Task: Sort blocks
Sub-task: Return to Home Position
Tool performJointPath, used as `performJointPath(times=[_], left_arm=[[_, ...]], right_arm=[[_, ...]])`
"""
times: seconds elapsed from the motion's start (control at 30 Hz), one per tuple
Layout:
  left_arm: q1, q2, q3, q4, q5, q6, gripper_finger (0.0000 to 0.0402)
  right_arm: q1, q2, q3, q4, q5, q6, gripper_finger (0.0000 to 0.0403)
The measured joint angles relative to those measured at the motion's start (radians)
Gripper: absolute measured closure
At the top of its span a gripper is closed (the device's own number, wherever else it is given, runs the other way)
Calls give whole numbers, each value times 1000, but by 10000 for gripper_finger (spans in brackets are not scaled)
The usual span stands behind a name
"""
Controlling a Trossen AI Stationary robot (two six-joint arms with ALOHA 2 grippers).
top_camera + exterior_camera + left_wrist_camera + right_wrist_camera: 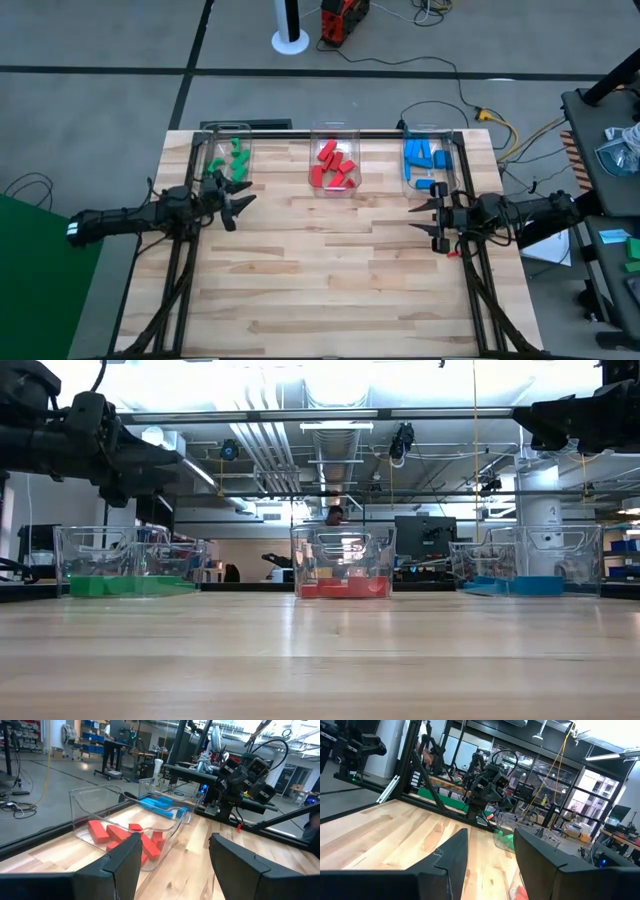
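Three clear bins stand along the table's far edge. The left bin (228, 160) holds green blocks (236, 160), the middle bin (335, 165) holds red blocks (334, 166), the right bin (430, 165) holds blue blocks (420, 160). My left gripper (243, 205) hovers open above the table, just near of the green bin, with nothing between its fingers. My right gripper (422, 220) hovers open near of the blue bin, also holding nothing. The left wrist view shows the red blocks (125, 837) and blue blocks (160, 805) lying in their bins.
The wooden tabletop (330, 270) spreads bare between and in front of the arms. Black frame rails (180, 260) run along the table's left and right sides. A side bench with clutter (610, 150) stands off the table's right.
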Motion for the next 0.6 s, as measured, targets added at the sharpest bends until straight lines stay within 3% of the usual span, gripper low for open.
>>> performJointPath(times=[0.6], left_arm=[[0, 0, 1, -2, 0, 0, 193]], right_arm=[[0, 0, 0, 0, 0, 0, 275]])
